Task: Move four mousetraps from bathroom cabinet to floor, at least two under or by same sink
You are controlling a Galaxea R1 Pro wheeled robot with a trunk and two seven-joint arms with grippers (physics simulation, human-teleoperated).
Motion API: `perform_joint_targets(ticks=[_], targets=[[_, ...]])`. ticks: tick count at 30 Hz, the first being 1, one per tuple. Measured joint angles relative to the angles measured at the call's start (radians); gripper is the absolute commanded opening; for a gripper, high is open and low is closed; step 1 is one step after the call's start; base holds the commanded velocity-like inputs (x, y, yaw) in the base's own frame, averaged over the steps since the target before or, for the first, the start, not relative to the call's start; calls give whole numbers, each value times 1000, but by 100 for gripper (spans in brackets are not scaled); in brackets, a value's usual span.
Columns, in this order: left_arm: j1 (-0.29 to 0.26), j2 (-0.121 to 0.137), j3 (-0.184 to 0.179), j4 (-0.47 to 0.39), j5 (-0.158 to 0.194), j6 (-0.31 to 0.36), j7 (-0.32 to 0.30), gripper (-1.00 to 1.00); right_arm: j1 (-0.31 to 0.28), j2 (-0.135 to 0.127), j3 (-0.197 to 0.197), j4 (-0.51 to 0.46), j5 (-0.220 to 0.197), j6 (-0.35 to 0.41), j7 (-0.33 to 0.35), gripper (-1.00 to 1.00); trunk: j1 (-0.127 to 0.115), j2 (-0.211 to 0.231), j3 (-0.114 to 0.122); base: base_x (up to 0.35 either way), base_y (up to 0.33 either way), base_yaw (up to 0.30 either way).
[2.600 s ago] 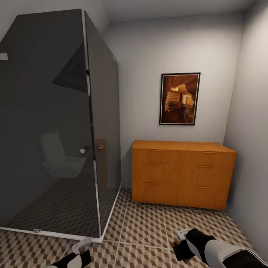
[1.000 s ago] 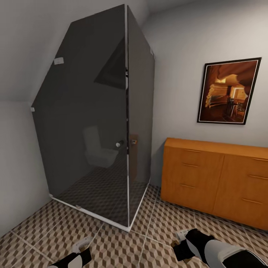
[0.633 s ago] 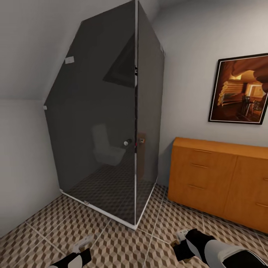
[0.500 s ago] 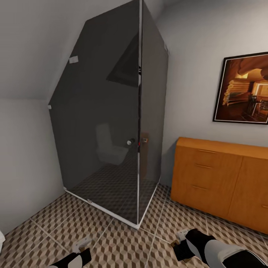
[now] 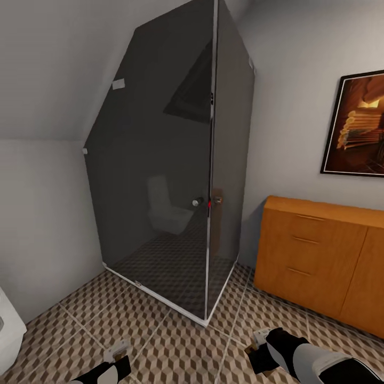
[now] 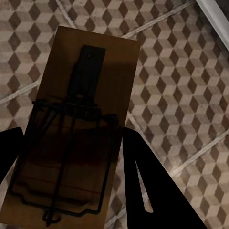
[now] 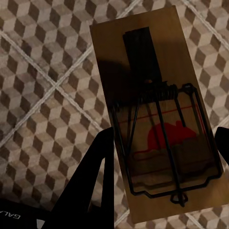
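In the left wrist view a brown wooden mousetrap [image 6: 78, 129] with dark wire parts sits between the black fingers of my left gripper [image 6: 71, 138], which is shut on it above the cube-patterned bathroom floor [image 6: 181, 81]. My right gripper [image 7: 164, 138] is shut on a second mousetrap [image 7: 152, 109], this one printed with a red mouse. In the head view both grippers hang low over the bathroom floor [image 5: 176, 341]: the left gripper [image 5: 118, 356] and the right gripper [image 5: 258, 344]. The orange-brown cabinet [image 5: 320, 256] stands at the right against the wall, its drawers closed. The bathroom sink is out of view.
A tall dark-glass shower enclosure [image 5: 176, 186] with a white base rail fills the middle, a toilet dimly reflected in it. A framed picture [image 5: 354, 125] hangs above the cabinet. A white rounded fixture [image 5: 8, 325] shows at the left edge.
The camera has turned left: the shower and cabinet slid rightward in the picture and a white fixture came in at the left edge. Both grippers still hold their mousetraps as before.
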Motion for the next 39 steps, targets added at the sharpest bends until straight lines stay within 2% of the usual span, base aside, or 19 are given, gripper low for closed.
perform_joint_targets(ticks=[34, 36, 39], targets=[[0, 4, 0, 0, 2, 2, 0, -100, 0, 0, -1, 0, 0, -6, -8, -100, 0, 0, 0, 0, 0, 262], [0, 7, 0, 0, 2, 3, 1, -100, 0, 0, -1, 0, 0, -6, -9, -100, 0, 0, 0, 0, 0, 273], [0, 27, 0, 1, 3, 4, 2, -100, 0, 0, -1, 0, 0, -6, -8, -100, 0, 0, 0, 0, 0, 273]])
